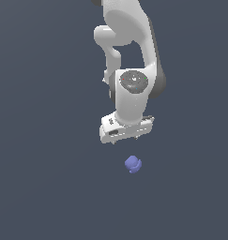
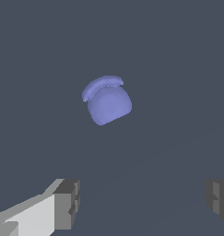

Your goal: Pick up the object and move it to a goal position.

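The object (image 1: 133, 164) is a small periwinkle-blue lumpy blob resting on the dark grey surface, below the white arm's hand in the exterior view. In the wrist view the object (image 2: 106, 100) shows a rounded body with a curved ridge on one side. My gripper (image 2: 141, 203) is open, its two grey fingertips (image 2: 67, 203) spread wide with nothing between them. The blob lies apart from the fingers, ahead of the gap. In the exterior view the gripper (image 1: 126, 138) hangs just above and slightly to the left of the blob, its fingers barely visible under the hand.
A plain dark grey surface (image 1: 40, 187) surrounds the blob on every side. The white arm (image 1: 129, 47) rises toward the top of the exterior view.
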`<state>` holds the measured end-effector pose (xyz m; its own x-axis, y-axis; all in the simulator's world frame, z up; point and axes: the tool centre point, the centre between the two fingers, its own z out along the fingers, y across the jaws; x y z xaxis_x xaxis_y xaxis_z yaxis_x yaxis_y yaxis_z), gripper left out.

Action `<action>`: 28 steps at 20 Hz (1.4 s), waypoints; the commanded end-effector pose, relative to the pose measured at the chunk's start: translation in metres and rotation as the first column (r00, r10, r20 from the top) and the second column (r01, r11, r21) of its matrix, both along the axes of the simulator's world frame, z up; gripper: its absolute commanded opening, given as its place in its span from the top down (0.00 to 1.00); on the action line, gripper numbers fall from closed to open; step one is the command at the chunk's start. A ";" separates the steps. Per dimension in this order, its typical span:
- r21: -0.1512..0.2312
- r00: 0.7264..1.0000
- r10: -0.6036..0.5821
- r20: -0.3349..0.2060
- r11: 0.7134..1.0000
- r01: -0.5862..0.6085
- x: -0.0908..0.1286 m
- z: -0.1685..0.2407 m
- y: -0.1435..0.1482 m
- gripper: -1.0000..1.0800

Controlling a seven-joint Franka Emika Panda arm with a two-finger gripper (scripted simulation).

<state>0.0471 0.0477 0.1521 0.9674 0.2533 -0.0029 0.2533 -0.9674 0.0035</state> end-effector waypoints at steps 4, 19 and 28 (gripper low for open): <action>-0.001 0.987 0.159 -0.001 0.987 -0.159 0.026 -0.021 0.017 0.04; 0.004 0.913 0.409 0.002 0.913 -0.409 0.063 -0.061 0.043 0.04; 0.004 0.909 0.416 0.001 0.909 -0.416 0.064 -0.069 0.044 0.04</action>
